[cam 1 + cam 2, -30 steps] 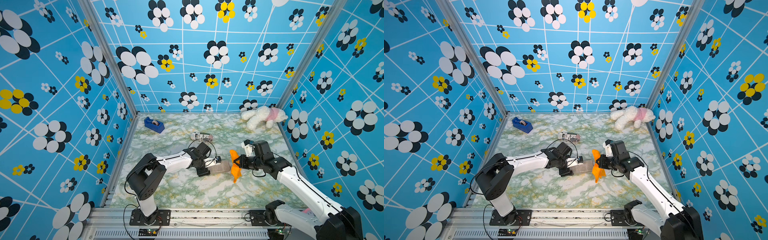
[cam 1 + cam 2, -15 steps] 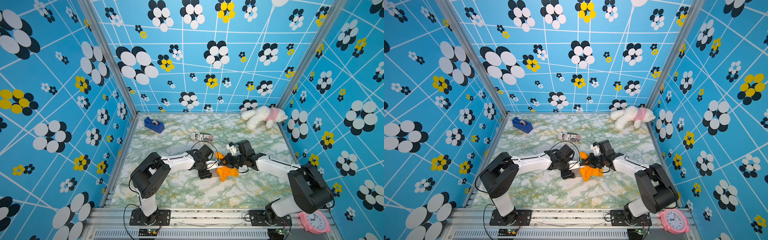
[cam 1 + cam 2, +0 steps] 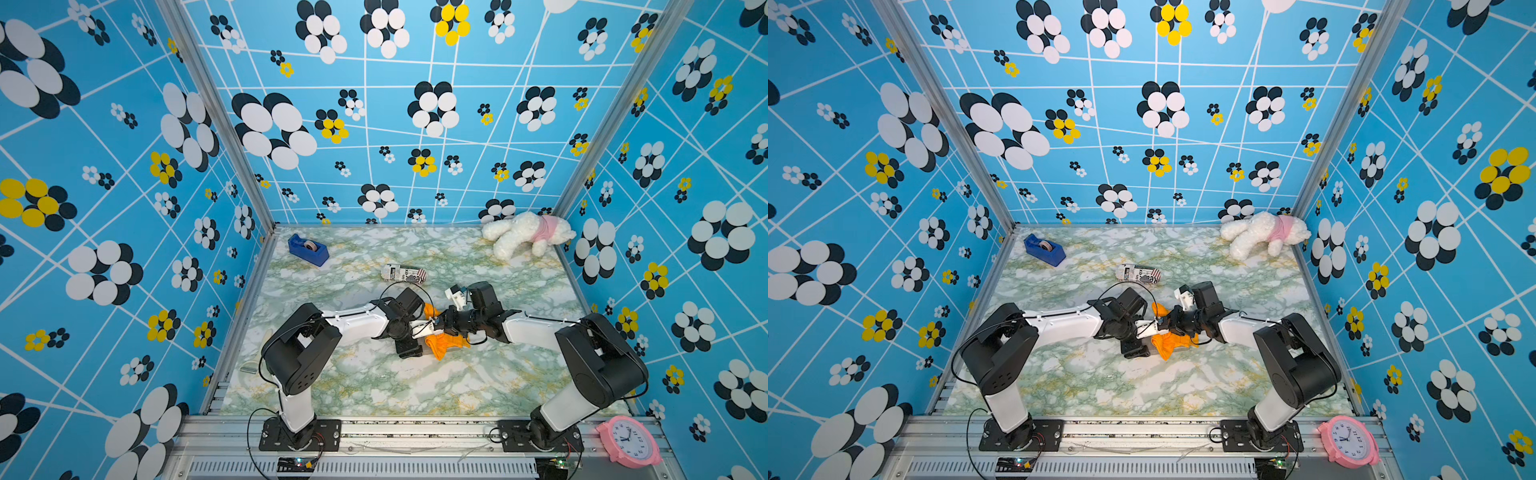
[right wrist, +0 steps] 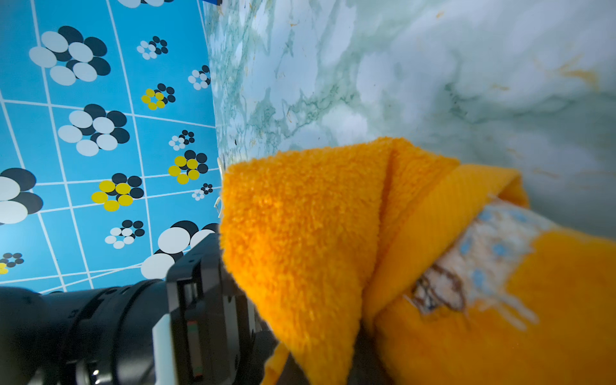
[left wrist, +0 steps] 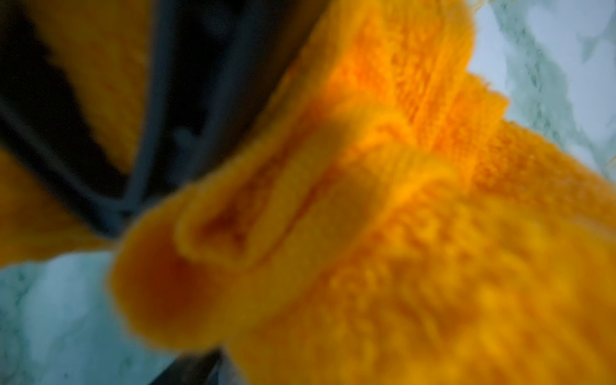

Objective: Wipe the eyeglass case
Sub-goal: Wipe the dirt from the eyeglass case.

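Observation:
An orange cloth is bunched over the middle of the marble table, and my right gripper is shut on it. The eyeglass case is hidden beneath that cloth. My left gripper sits against the cloth's left side, its black fingers straddling the covered spot where it gripped the case. In the left wrist view the orange cloth fills nearly the whole picture. The right wrist view shows the folded cloth with the left arm's black wrist beside it.
A blue tape dispenser stands at the back left. A printed can lies just behind both grippers. A white plush dog lies in the back right corner. A pink clock rests on the front rail at right.
My right gripper has swept left with the orange cloth, from the case's right end to over the case and up against the left gripper. The left gripper has stayed put.

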